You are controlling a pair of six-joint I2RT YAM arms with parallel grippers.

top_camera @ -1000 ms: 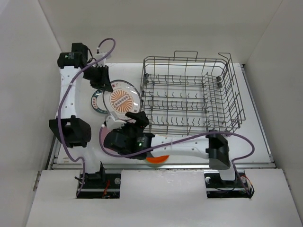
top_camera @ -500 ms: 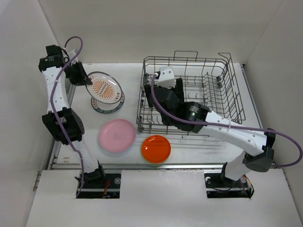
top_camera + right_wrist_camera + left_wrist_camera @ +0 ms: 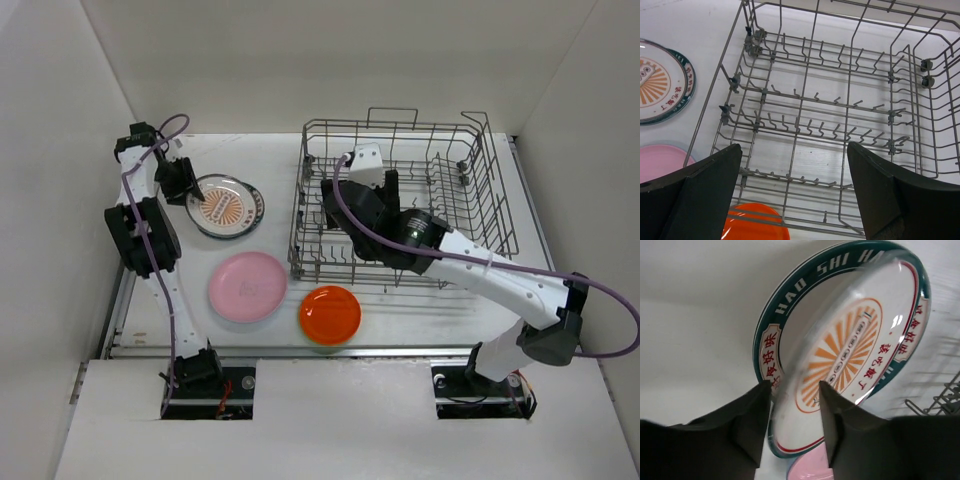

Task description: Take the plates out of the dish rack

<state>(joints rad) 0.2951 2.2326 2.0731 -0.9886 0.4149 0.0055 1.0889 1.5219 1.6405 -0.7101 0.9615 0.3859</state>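
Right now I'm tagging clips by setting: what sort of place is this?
Likely a robot test cell, not a real kitchen: bare white walls box in a white table, two arms are mounted at its near edge, and a wire dish rack sits beside loose plates.

Left wrist view: the fingers of the left gripper run off the bottom edge, and we cannot tell whether their pads press the sunburst plate or merely flank its rim. This plate covers most of the green-rimmed plate beneath it, so we read only part of the rim lettering. We see the pink plate as a sliver and the dish rack as a blurred corner at the right edge. Right wrist view: the rack's far and right sides pass out of frame, and the orange plate is cut by the bottom edge. Top view: we cannot make out the fingertips of the right gripper against its dark arm.
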